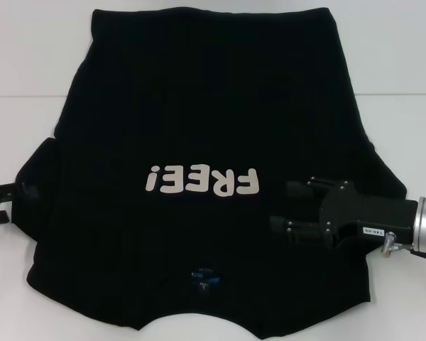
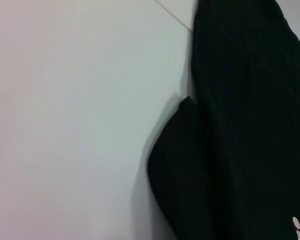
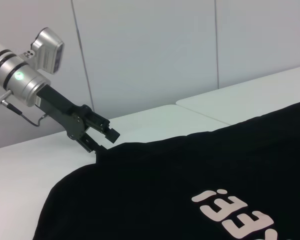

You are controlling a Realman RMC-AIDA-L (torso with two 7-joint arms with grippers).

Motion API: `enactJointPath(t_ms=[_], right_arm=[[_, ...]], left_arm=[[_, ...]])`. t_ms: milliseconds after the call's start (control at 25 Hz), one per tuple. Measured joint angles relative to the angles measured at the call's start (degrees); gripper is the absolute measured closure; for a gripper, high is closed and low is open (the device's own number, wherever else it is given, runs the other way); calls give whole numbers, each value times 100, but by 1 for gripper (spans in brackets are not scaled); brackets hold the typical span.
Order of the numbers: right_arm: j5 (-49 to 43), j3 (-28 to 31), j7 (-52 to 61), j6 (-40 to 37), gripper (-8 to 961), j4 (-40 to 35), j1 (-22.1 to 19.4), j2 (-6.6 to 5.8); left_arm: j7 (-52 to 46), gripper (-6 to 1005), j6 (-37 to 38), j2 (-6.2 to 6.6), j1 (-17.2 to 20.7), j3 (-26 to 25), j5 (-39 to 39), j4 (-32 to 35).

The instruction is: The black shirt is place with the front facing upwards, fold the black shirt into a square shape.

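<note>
The black shirt (image 1: 213, 106) lies spread on the white table (image 1: 28, 71), front up, with the cream "FREE!" letters (image 1: 202, 180) and the blue neck label (image 1: 202, 273) towards me. My right gripper (image 1: 280, 206) is open and empty over the shirt's right side, next to the letters. My left gripper (image 1: 13, 202) is at the shirt's left sleeve edge; in the right wrist view it (image 3: 104, 141) is open, with its lower finger at the cloth edge. The left wrist view shows the sleeve and side of the shirt (image 2: 240, 125).
The white table has a seam (image 1: 397, 95) running across behind the shirt's middle. Bare table surface (image 2: 65, 125) lies to the shirt's left. A pale wall (image 3: 150, 50) stands behind the table.
</note>
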Motion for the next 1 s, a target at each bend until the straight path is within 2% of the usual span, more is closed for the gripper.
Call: enactJointPath(t_ms=[200,440,640,1000], right_arm=[[0,0,0,-26,134,7,-1,0],[0,0,0,-95,134,-15,-13,0],[0,0,0,-133,134,-34,-26,0],[0,0,0,-136,134,-32,-36,0]], left_arm=[[17,60,-5,-57,-53,5,4,-4],[71,61,-99,-63,-129,105,80,3],[69,207,-232,-62,-132,222,80,4],[58,589,-249,-67,-131,289,80,4]])
